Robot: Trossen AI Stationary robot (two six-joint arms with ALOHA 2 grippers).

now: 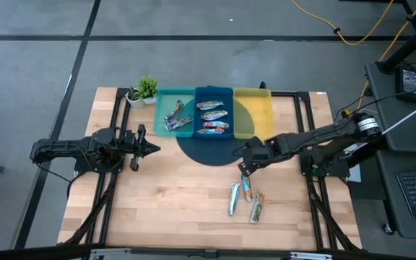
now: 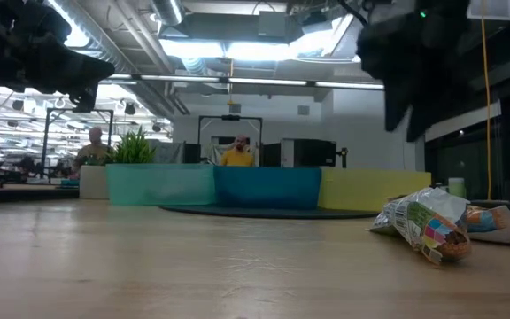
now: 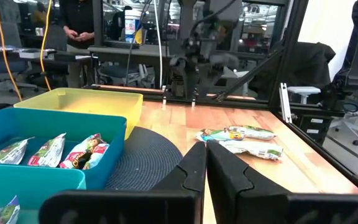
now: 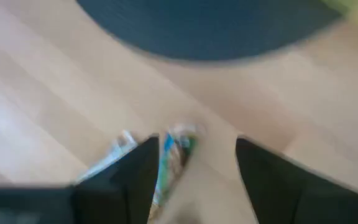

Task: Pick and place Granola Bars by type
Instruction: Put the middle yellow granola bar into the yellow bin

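Note:
Three granola bars lie flat on the wooden table near its front right: a silver one (image 1: 234, 198), a blue one (image 1: 247, 186) and a multicoloured one (image 1: 257, 207). More bars lie in the teal tray (image 1: 161, 108) and the blue tray (image 1: 214, 92). My right gripper (image 1: 245, 167) hangs open just above the far end of the loose bars, pointing steeply down; its wrist view shows the blue bar's end (image 4: 176, 152) between the spread fingers (image 4: 143, 171). My left gripper (image 1: 150, 148) waits shut and level at the table's left.
A yellow tray (image 1: 253, 97) stands to the right of the blue one, all three in a row at the table's far side. A dark round mat (image 1: 208, 152) lies in front of them. A small potted plant (image 1: 143, 90) stands at the far left.

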